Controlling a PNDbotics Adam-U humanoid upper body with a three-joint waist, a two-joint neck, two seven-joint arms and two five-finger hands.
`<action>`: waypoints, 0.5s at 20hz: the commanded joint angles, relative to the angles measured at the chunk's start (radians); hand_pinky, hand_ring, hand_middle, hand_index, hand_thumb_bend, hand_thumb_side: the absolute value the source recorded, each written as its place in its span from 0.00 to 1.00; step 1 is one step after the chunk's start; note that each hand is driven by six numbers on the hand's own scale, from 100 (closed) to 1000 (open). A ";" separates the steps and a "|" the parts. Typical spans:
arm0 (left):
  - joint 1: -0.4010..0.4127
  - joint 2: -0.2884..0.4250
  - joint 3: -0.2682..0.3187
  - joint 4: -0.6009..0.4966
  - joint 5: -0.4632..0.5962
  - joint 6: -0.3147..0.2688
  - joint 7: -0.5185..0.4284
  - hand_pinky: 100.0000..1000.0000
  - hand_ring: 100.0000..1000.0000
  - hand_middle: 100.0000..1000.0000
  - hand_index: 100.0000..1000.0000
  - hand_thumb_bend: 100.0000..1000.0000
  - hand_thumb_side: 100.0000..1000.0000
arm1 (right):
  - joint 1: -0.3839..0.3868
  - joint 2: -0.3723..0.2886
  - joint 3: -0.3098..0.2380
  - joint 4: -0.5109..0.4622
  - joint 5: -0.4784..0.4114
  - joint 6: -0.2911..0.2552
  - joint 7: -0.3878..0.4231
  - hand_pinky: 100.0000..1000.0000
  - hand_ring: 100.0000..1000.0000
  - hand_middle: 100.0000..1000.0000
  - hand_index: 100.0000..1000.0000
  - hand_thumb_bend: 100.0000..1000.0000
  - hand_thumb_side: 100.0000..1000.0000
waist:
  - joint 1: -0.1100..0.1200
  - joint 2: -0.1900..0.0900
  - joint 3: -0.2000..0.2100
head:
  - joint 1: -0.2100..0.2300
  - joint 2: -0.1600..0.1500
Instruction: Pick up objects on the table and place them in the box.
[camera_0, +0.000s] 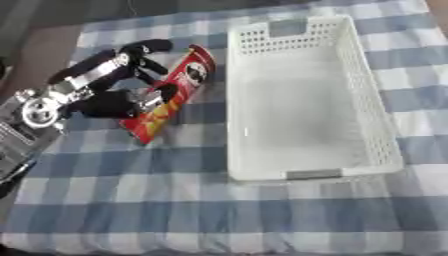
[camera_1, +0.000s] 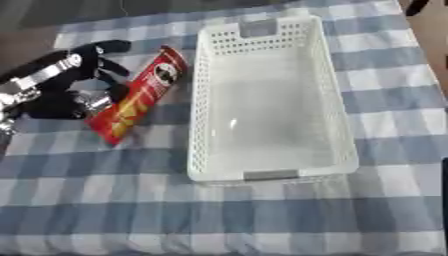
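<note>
A red chip can (camera_0: 179, 87) lies on its side on the checked cloth, tilted, with its top end toward the far side. It is just left of the white perforated basket (camera_0: 376, 120), which holds nothing. My left hand (camera_0: 122, 82) comes in from the left and is at the can's middle. Its dark fingers (camera_0: 164, 91) curl over the can's left edge, and one finger reaches toward the can's top end. The can still rests on the cloth. My right hand shows in neither view.
The blue and white checked cloth (camera_0: 219, 215) covers the table, with bare cloth in front of the basket. The table's far left corner and the dark floor show at the upper left. A dark shape (camera_1: 420, 5) sits at the upper right corner.
</note>
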 joint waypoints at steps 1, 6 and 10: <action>-0.027 0.057 0.016 0.006 0.031 0.022 0.000 0.71 0.82 1.00 0.99 0.17 0.57 | -0.009 -0.003 -0.001 -0.015 -0.006 -0.003 0.004 0.30 0.54 0.65 0.83 0.00 0.77 | -0.007 -0.018 0.000 | 0.013 -0.003; -0.059 0.122 -0.040 0.048 0.186 0.093 0.017 0.71 0.82 1.00 0.99 0.19 0.61 | -0.008 -0.002 0.000 -0.014 -0.007 -0.004 0.007 0.30 0.54 0.65 0.83 0.00 0.77 | -0.007 -0.020 -0.003 | 0.021 -0.003; -0.085 0.159 -0.085 0.064 0.269 0.140 0.036 0.71 0.81 1.00 0.99 0.21 0.62 | -0.006 -0.002 0.002 -0.013 -0.007 -0.005 0.011 0.30 0.54 0.65 0.83 0.00 0.77 | -0.004 -0.023 -0.005 | 0.028 -0.003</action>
